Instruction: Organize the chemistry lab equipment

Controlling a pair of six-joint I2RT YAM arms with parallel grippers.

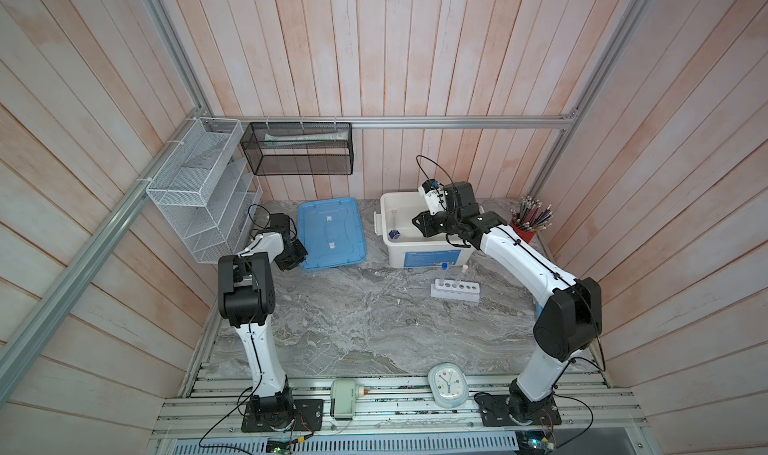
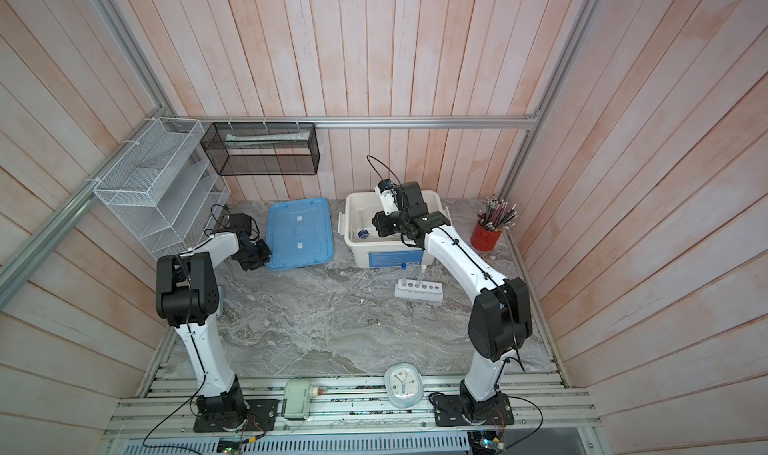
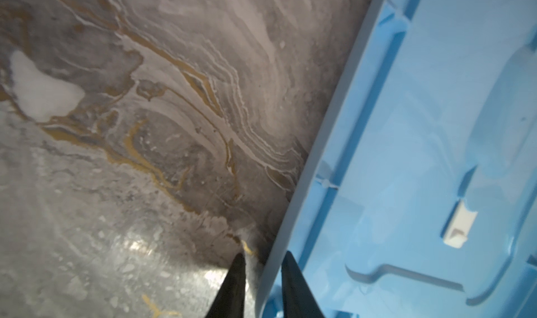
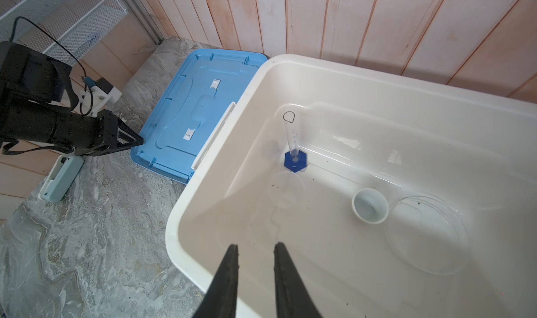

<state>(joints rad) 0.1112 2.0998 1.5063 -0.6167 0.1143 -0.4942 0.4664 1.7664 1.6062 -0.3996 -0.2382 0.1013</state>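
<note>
1. Grey marbled surface fills the middle, with pink wood walls all around. Clock hours are counted from the middle of the surface in both top views, with 12 at the back wall.
2. At 10 o'clock is the left claw. Its two fingers are a little apart, one on each side of the rim of the blue lid. I cannot tell if they pinch the rim.
3. The blue lid lies flat on the surface at 11 o'clock.
4. At 1 o'clock, just beside the lid, sits the white bin. Its top is open.
5. Inside the bin, the blue-based cylinder stands up on its base, near the bin's 9 o'clock wall.
6. The small white bowl sits on the bin's floor. It is just beside the clear round glass vessel, which is also on the floor of the bin.
7. The right claw hangs over the bin. Its fingers are a little apart and nothing is between them.
8. At 5 o'clock, at the front edge, lies a pale oval clock.
9. At 3 o'clock is the white rack. The blue-capped tube stands in its end hole on the 9 o'clock side. The white-capped tube stands two holes along, with one empty hole between them.
10. At 2 o'clock, in the far corner, is a red cup of pencils.
</note>
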